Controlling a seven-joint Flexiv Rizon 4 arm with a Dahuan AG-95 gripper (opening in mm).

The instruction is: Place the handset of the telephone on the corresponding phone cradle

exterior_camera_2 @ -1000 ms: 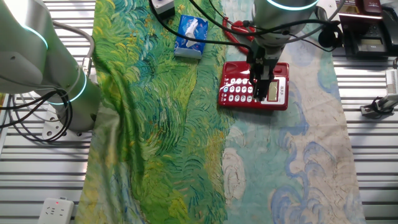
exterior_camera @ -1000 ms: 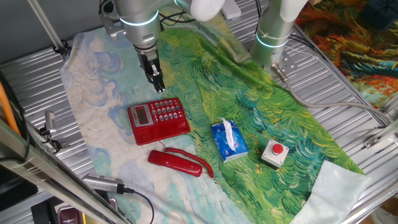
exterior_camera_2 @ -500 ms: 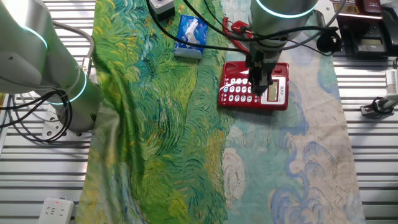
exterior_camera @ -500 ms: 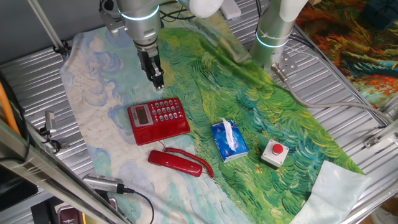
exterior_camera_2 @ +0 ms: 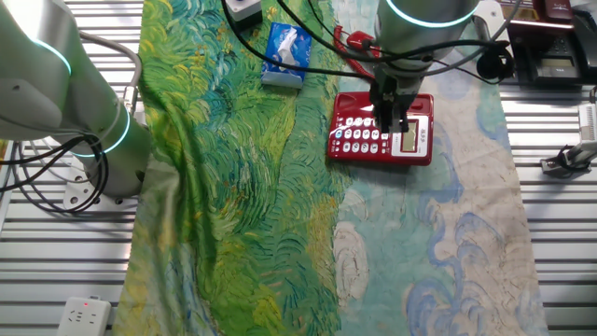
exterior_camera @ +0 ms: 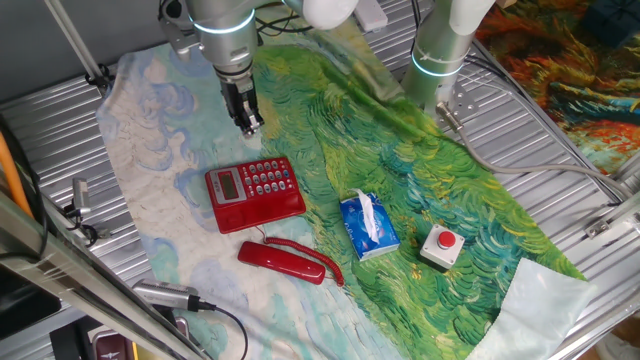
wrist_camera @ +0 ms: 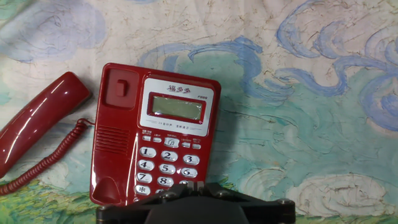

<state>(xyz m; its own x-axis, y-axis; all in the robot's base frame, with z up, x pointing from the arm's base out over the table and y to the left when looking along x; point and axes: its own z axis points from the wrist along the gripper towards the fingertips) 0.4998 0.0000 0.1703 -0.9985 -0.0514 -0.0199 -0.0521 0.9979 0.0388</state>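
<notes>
The red telephone point(exterior_camera: 255, 193) lies on the painted cloth, with its display to the left and its keypad to the right. Its cradle point(exterior_camera: 262, 213) is the bare strip along the near side; in the hand view the cradle point(wrist_camera: 115, 137) is empty. The red handset point(exterior_camera: 283, 262) lies on the cloth just in front of the base, joined to it by a thin cord point(wrist_camera: 46, 158); it also shows in the hand view point(wrist_camera: 37, 121). My gripper point(exterior_camera: 250, 123) hangs above the cloth behind the phone, fingers together and empty. In the other fixed view my gripper point(exterior_camera_2: 391, 119) overlaps the phone point(exterior_camera_2: 415, 140).
A blue tissue pack point(exterior_camera: 368, 226) and a small grey box with a red button point(exterior_camera: 442, 246) lie to the right of the phone. A second robot arm's base point(exterior_camera: 440, 55) stands at the back. Metal rails border the cloth.
My gripper has stayed in about the same place. The phone and the handset have not moved.
</notes>
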